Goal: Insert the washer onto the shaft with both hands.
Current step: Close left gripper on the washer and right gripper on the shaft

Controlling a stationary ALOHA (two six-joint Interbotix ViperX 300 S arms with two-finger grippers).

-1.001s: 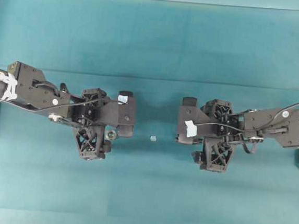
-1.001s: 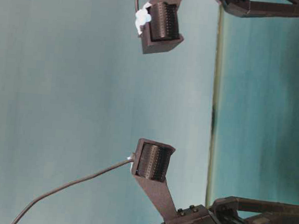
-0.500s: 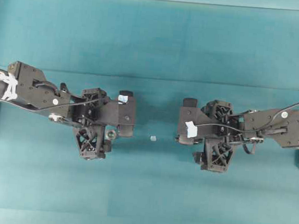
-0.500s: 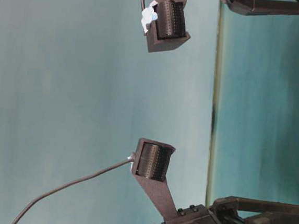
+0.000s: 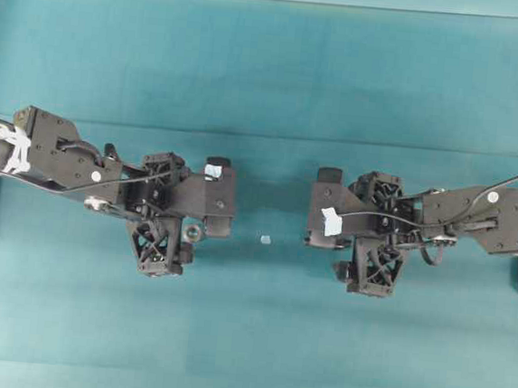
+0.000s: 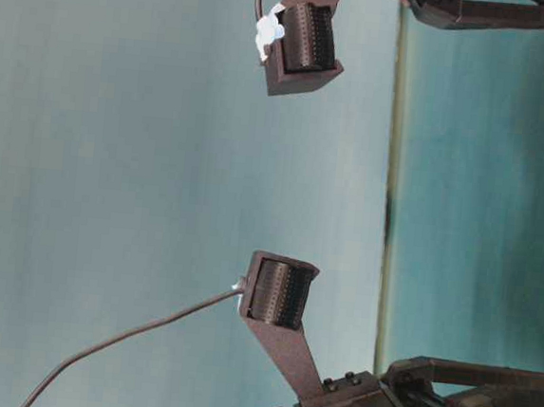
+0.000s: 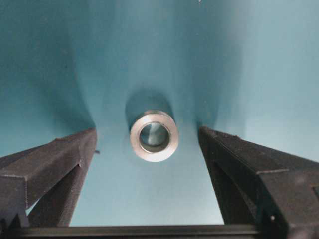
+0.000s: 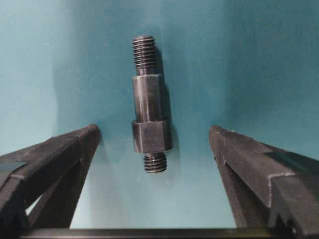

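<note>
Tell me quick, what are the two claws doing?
Left claw: open, holding nothing; the washer lies between its fingers.
Right claw: open, holding nothing; the shaft lies between its fingers.

From my remote seat, the overhead view looks straight down on the teal cloth-covered table (image 5: 270,68), wide enough to take in both black arms. The table-level view is turned on its side and sits close, facing the ribbed black fingertips (image 6: 279,292). My left wrist camera peers closely between its fingers at the small silvery metal ring (image 7: 154,136), also visible from overhead (image 5: 193,233). The right wrist camera looks closely at the dark stepped threaded pin (image 8: 148,104).
</note>
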